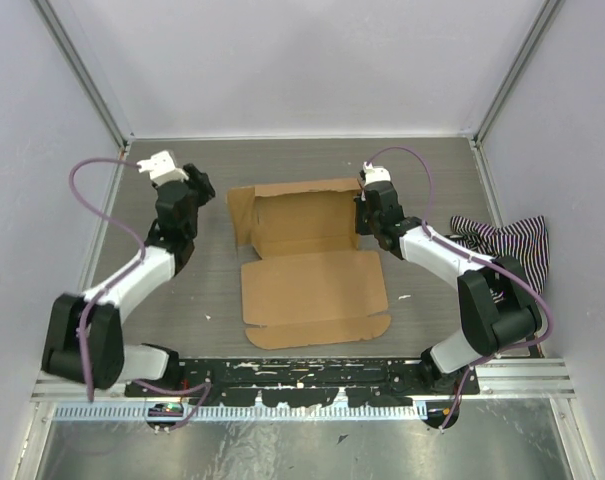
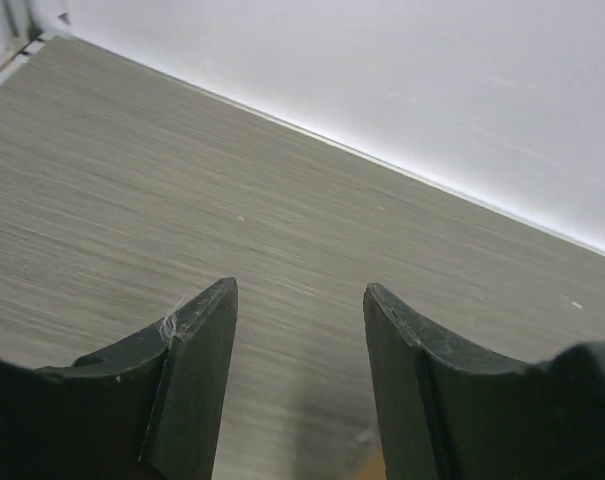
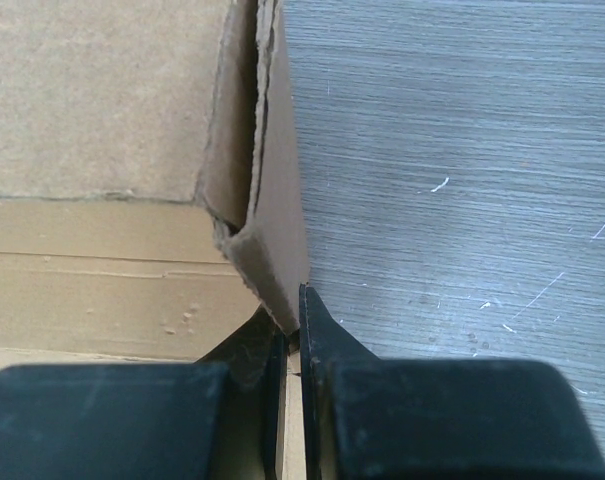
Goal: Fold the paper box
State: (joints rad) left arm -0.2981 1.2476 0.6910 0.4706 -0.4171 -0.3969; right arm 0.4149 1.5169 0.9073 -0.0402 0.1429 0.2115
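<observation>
The paper box [image 1: 307, 262] is a brown cardboard die-cut sheet in the middle of the table, its back part partly raised into walls and its front flap lying flat. My right gripper [image 1: 364, 212] is shut on the box's upright right side wall [image 3: 272, 230], the cardboard pinched between its fingers [image 3: 322, 330]. My left gripper [image 1: 190, 195] is open and empty, to the left of the box and apart from it. In the left wrist view its fingers [image 2: 207, 340] stand above bare table, with a sliver of cardboard [image 2: 370, 468] at the bottom edge.
A black-and-white striped cloth [image 1: 507, 245] lies at the table's right side by the right arm. White walls enclose the back and sides. A black rail [image 1: 302, 378] runs along the near edge.
</observation>
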